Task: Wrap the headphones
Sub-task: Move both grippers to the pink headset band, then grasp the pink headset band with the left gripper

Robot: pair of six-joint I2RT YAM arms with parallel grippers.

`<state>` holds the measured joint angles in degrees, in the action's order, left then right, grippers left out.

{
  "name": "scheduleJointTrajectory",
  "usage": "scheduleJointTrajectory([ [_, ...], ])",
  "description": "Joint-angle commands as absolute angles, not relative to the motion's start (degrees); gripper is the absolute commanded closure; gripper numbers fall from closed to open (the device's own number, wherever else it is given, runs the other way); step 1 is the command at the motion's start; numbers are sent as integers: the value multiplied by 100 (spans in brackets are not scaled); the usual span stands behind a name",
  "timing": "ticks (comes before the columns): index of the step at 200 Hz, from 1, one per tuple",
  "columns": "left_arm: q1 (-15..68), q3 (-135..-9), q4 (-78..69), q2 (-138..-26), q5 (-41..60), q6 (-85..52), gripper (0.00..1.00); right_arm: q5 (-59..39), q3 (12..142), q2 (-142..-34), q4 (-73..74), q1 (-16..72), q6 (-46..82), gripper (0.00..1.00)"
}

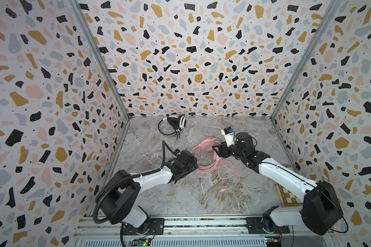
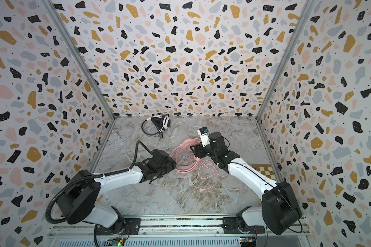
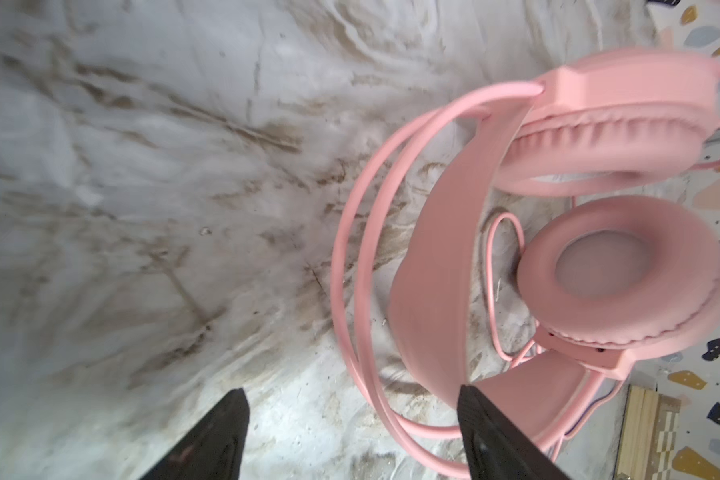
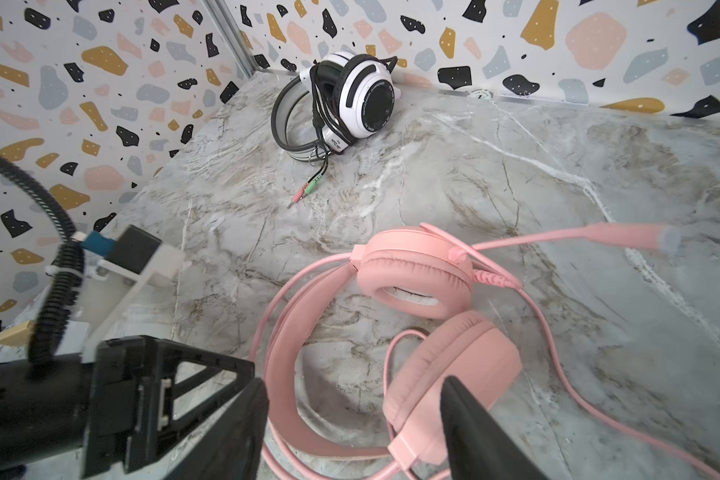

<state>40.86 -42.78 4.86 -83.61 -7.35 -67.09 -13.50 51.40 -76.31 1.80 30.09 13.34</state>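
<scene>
A grey-veined marble-look desk (image 1: 201, 196) stands inside speckled terrazzo walls and carries two headsets. The white over-ear headset with black pads, band and thin black cable (image 4: 350, 104) lies at the far edge near the far left corner, close against the back wall. Its cable is bunched on it, and two small plugs, one pink and one green (image 4: 304, 193), poke out onto the bare marble. The all-pink over-ear headset (image 1: 205, 146) lies near the middle of the desk, well apart from the white one. Its two ear cups lie close together and its band arcs toward the left arm. Its long pink cable (image 1: 229, 171) sprawls in loose loops toward the front right.

Two claws flank the pink headset. The left gripper (image 3: 350, 419) is released, with its fingers spread low over the marble at the band's outer curve. The band's thin pink wires pass just inside one finger. The right gripper (image 4: 354, 411) is also spread, poised over the band and one ear cup. No finger touches that cup. From the right wrist, the left claw crowds in just beside the band.

One wooden chequered board (image 1: 287, 192) lies at the desk's right edge, partly under the right arm.
</scene>
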Motion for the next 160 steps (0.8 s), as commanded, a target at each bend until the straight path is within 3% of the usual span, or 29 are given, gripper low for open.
scheduleJointTrajectory([
  [1, 4115, -4120, 713, -7974, -1445, -7086, 20, -1428, 5042, -7401, 362, 2963, 1207, 33],
  [62, 4251, -4998, 950, -9159, -576, -7025, 20, -1561, 4708, -7309, 692, 2778, 1265, 33],
  [100, 4315, -5254, 941, -9642, -525, -6902, 21, -1523, 4617, -7191, 707, 2690, 1262, 33],
  [123, 4324, -5295, 842, -9738, -698, -6730, 38, -1509, 4523, -7125, 723, 2645, 1274, 33],
  [160, 4301, -5040, 380, -9984, -943, -6689, 49, -1536, 4516, -7127, 750, 2619, 1279, 34],
])
